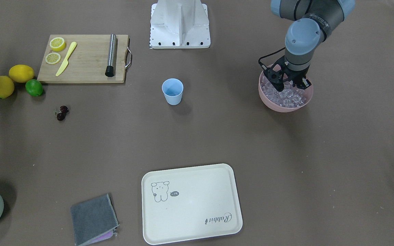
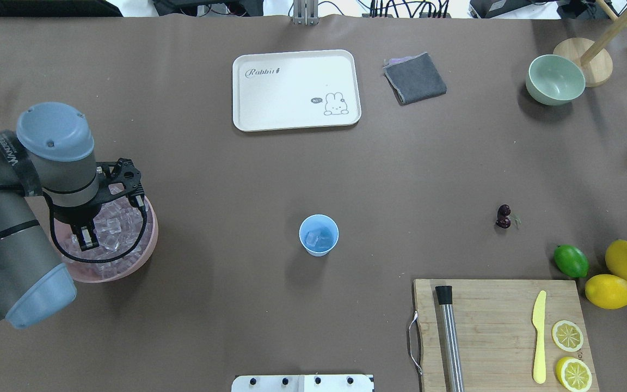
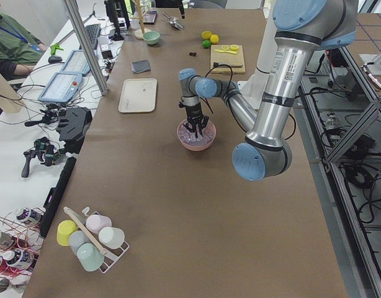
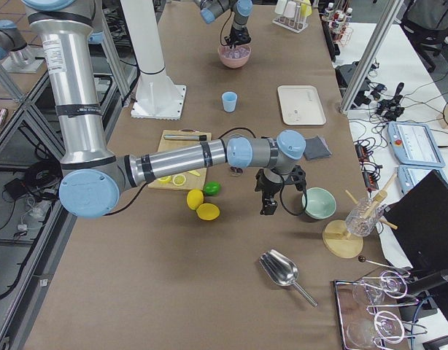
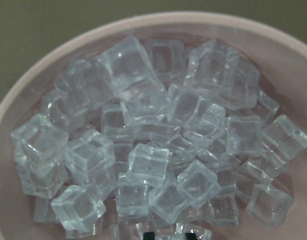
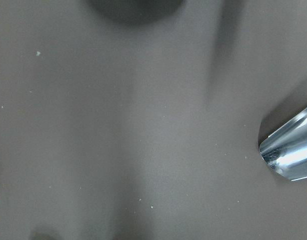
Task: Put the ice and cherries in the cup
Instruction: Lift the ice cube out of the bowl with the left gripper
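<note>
The left gripper (image 1: pixel 290 83) hangs low over the pink bowl (image 1: pixel 286 106), its fingertips down among the heaped ice (image 5: pixel 148 165). The jaws have closed partway, and I cannot tell whether any single cube is pinched yet. The light blue cup (image 2: pixel 319 235) stands upright near the middle of the table, well apart from the bowl. From the left gripper it lies straight toward the robot's right, about level with the bowl and neither nearer to nor farther from the base, so the carry reads as one sideways sweep with little reach in or out. Seen from overhead the cup already has ice in its bottom, so this looks like a further ice pick rather than the first. The cherries (image 2: pixel 503 216) lie on bare table beyond the cup on the robot's right side, the two fruits touching and lined up roughly away from the base, not yet in the cup. They are far nearer the right gripper (image 4: pixel 268 200), which hovers over the table between the metal scoop (image 4: pixel 280 270) and the pale green bowl (image 4: pixel 319 203); its jaws are apart. The ice falls to the left arm and the cherries, by my judgement, to the right
</note>
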